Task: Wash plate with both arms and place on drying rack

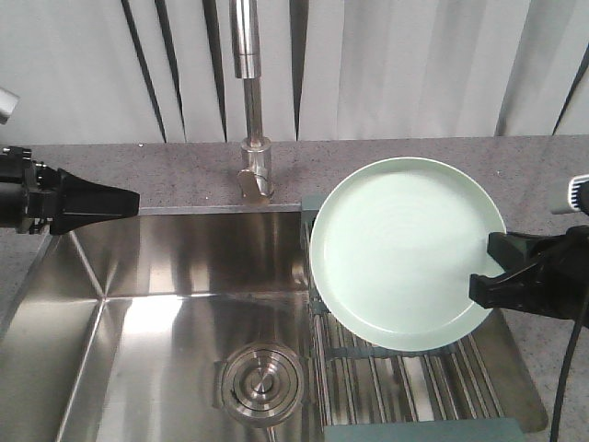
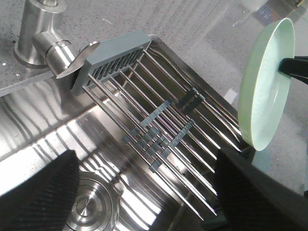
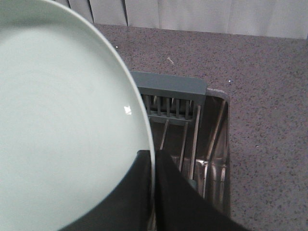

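Note:
The pale mint-green plate (image 1: pixel 396 249) is held tilted nearly on edge above the drying rack (image 1: pixel 405 373), its face toward the sink. My right gripper (image 1: pixel 486 281) is shut on the plate's right rim; in the right wrist view its two black fingers pinch the rim (image 3: pixel 153 166) of the plate (image 3: pixel 62 130). My left gripper (image 1: pixel 129 201) hovers over the sink's left back corner, far from the plate. The left wrist view shows the left gripper (image 2: pixel 144 192) open wide and empty, with the rack (image 2: pixel 154 110) and the plate (image 2: pixel 267 91) beyond it.
The steel sink (image 1: pixel 166 276) has a round drain (image 1: pixel 260 382) in its floor, left of the rack. A steel faucet (image 1: pixel 248 101) rises behind the sink. Grey speckled countertop (image 1: pixel 543 175) surrounds it, and the rack's grey-teal end piece (image 3: pixel 168 86) sits at the sink's back edge.

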Robot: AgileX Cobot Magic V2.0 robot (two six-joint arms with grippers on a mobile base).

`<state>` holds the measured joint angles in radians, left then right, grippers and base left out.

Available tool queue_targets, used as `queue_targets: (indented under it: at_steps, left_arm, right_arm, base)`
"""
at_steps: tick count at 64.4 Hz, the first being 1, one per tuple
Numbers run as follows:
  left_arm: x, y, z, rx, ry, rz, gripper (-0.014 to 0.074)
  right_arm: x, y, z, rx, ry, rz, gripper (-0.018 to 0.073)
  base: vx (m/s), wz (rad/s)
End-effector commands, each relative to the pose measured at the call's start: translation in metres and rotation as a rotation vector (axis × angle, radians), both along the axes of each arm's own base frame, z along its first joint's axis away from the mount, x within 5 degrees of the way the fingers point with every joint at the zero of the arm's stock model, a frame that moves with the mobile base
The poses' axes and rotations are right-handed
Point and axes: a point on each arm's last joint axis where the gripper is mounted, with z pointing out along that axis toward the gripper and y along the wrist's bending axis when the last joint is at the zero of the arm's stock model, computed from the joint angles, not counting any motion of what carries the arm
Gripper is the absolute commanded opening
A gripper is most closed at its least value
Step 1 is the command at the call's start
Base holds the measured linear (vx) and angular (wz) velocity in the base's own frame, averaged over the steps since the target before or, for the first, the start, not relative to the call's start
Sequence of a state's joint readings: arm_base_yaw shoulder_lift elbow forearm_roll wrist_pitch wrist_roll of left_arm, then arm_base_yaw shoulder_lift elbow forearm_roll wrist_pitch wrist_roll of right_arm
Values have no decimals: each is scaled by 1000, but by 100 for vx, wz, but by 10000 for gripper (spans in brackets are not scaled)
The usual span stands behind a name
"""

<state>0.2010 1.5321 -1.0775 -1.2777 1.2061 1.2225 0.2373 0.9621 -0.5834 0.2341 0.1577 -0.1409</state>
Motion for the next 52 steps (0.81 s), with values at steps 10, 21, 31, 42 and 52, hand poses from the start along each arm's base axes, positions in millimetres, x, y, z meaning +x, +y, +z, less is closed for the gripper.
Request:
queue_targets:
  at_steps: [10,21,31,42,52]
  left_arm:
    - [-7,-4,23,-67,-68,-18,556]
    - [-7,-4,23,-67,-68,-18,556]
    - [-7,-4,23,-67,-68,-18,556]
    - [-7,-4,23,-67,-68,-18,556]
    - [-7,-4,23,-67,-68,-18,556]
  right_arm:
    - [25,11,35,42,86,28,-5]
    - [57,25,63,4,268,106,-5]
    - [87,36,85,-26,379,162,-5]
    - [109,47,100,-22,488,233,-5]
    - [122,65,100,-46,592,333,-5]
  base:
    - [0,0]
    - [0,0]
    - [0,0]
    - [0,0]
    - [0,0]
